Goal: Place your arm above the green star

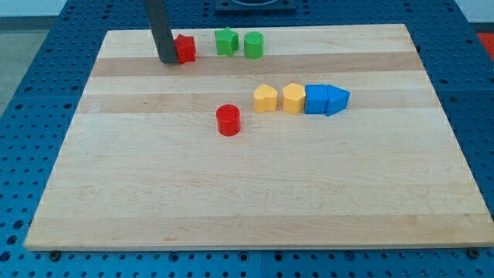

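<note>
Pale wood makes up the desk (255,193), a light board lying on a blue perforated surface (31,93). I carry no pincer, so there is nothing wide, narrow or holding to report: I end in a dark rod, and my tip (167,59) rests on the board near the view's top left. It sits just to the left of the red star (185,49), touching it or very nearly so. The green star (226,42) lies further to the view's right along the same top row, on the far side of the red star from my tip, so my tip is beside it in the row and apart from it. Just to the right of the green star stands a green cylinder (254,45), close but apart. Lower, near the middle of the board, a red cylinder (228,120) stands alone. To its upper right runs a row of four: a yellow block (265,99), a second yellow block (293,98), a blue cube (316,100) and a blue wedge (337,100), the last three pressed together.
</note>
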Controlling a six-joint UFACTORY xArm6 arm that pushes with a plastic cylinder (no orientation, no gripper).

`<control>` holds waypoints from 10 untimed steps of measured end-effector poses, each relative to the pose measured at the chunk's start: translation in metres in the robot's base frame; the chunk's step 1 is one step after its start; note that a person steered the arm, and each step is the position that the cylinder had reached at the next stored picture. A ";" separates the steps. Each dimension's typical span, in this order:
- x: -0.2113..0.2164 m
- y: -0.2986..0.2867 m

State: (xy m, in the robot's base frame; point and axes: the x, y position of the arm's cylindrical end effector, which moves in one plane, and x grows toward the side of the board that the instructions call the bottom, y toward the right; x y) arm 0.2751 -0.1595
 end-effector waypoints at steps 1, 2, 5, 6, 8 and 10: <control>0.000 -0.011; -0.003 -0.037; -0.064 -0.025; -0.068 0.010; -0.083 0.063; -0.082 0.114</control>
State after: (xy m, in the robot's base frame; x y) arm 0.1933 -0.0454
